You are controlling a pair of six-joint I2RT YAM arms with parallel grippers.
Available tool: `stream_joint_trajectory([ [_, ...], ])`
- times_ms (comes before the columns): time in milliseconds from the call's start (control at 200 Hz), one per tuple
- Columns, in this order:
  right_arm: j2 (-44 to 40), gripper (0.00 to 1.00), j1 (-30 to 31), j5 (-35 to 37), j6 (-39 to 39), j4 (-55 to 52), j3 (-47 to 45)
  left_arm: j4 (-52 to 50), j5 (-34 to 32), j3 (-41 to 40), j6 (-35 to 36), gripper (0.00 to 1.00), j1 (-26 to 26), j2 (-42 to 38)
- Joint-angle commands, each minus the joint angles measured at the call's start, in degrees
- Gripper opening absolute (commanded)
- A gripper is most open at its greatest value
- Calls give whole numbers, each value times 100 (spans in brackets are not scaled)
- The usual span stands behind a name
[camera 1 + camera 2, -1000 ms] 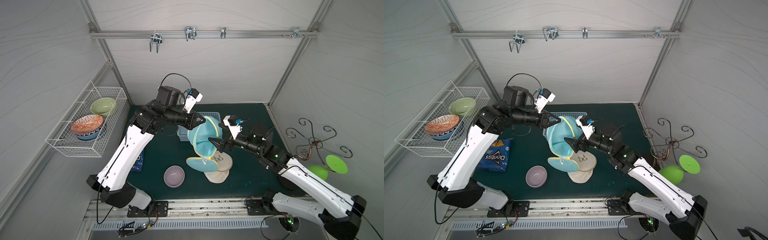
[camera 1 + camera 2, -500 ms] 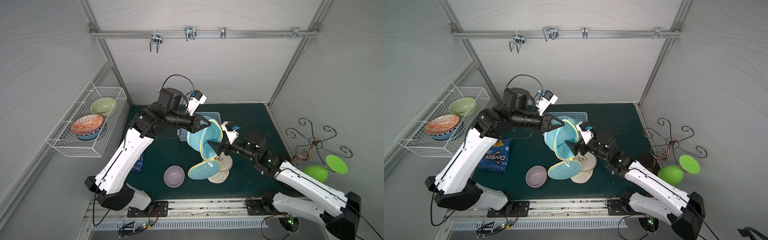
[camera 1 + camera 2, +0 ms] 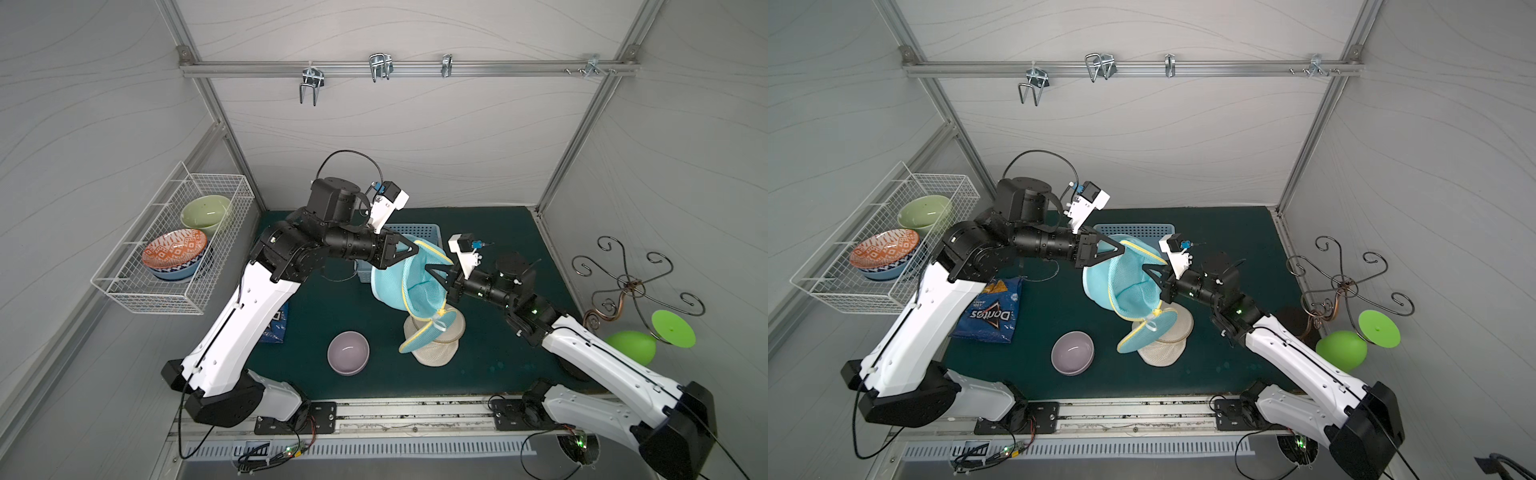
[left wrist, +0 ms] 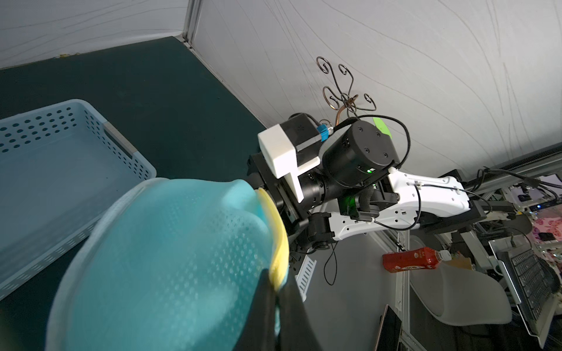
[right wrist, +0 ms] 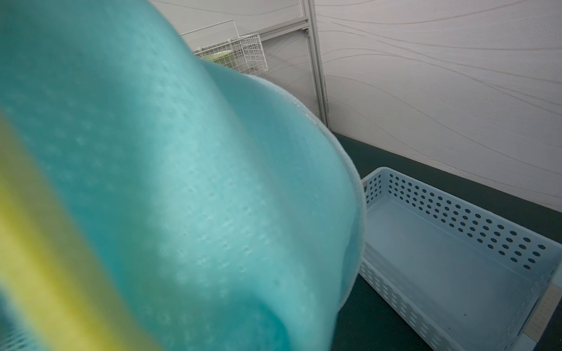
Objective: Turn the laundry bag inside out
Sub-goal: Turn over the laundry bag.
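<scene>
The laundry bag (image 3: 399,282) (image 3: 1129,286) is light blue mesh with yellow trim and hangs in the air over the mat in both top views. My left gripper (image 3: 415,249) (image 4: 278,281) is shut on its yellow rim at the top. My right gripper (image 3: 434,272) (image 3: 1148,270) reaches into the bag's open mouth from the right and is shut on the mesh, with its tips hidden by fabric. The bag's round flap (image 3: 428,332) dangles below. In the right wrist view the laundry bag (image 5: 182,182) fills the left and middle of the picture and covers the jaws.
A beige mesh bag (image 3: 440,345) lies right under the hanging flap, with a purple bowl (image 3: 348,352) to its left. A perforated blue basket (image 3: 415,230) (image 5: 456,237) sits behind the bag. A chip bag (image 3: 990,311) lies at the left. A wire rack (image 3: 174,249) holds bowls; a metal stand (image 3: 627,286) is at the right.
My left gripper has held the bag's rim in about the same place. The right gripper has moved into the bag's mouth and gone from open to shut.
</scene>
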Motion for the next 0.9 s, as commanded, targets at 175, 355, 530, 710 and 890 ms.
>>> stream_joint_trajectory([
  [175,-259,0,-39,-1861,-537,-769,487,199,-1668,-56,-16,0,283,-303],
  [355,-190,0,105,-3136,-519,-767,646,487,-1724,-183,-176,0,790,-307],
  [530,-422,0,146,-4006,20,-27,597,712,-2012,-662,-111,0,888,-311],
  [710,-273,0,248,-4784,1207,1442,528,1233,-1869,-1005,-399,0,1110,-255],
  [890,86,0,1055,-5205,1834,2248,822,1484,-1574,-863,-528,0,1175,351],
])
